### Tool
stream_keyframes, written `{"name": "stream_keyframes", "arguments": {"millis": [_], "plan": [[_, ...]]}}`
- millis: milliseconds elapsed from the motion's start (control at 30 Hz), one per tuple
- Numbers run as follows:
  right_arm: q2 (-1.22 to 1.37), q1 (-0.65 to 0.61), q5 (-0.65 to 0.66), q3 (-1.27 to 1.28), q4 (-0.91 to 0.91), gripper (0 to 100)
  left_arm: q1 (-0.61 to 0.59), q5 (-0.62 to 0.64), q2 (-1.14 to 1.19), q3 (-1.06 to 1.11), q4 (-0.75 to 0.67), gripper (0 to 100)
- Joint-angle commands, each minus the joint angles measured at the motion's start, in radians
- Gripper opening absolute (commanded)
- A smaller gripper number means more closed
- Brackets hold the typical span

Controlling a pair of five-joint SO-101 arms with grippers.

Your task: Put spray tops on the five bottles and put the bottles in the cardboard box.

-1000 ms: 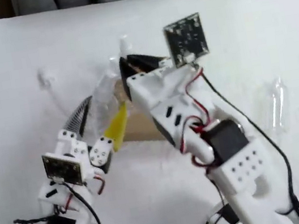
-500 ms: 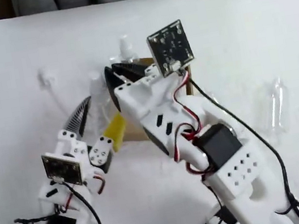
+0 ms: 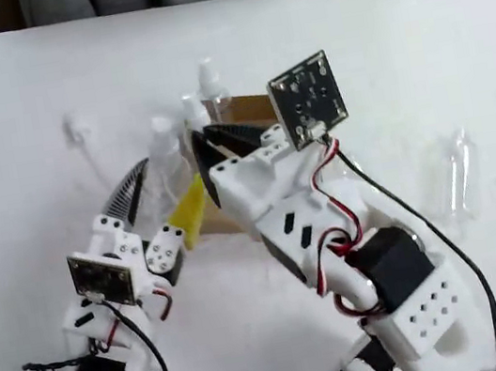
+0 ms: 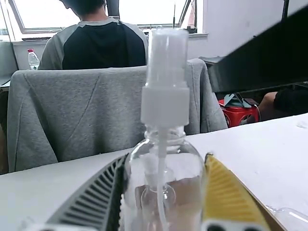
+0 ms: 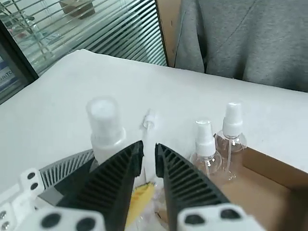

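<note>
My left jaws pinch the bottle (image 4: pixel 163 192); right jaws, barely parted, hold nothing. If the top (image 4: pixel 165 72) sits loose, I risk shedding it over the box (image 3: pixel 249 107).

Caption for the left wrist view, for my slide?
Left gripper holds a clear bottle with its spray top on.

White desk (image 3: pixel 413 34), lit room
A grey-draped seat (image 4: pixel 57 115) is set at the far edge; windows (image 4: pixel 149 12) and blinds (image 5: pixel 96 29) are seen beyond.
</note>
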Motion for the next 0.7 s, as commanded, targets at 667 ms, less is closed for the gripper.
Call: {"name": "stream_keyframes", "arguments": {"millis": [667], "plan": [[0.294,-0.090,0.094,-0.310,-0.219,1.5,-0.007,-0.005,-0.010,-0.008,0.008,2]]}}
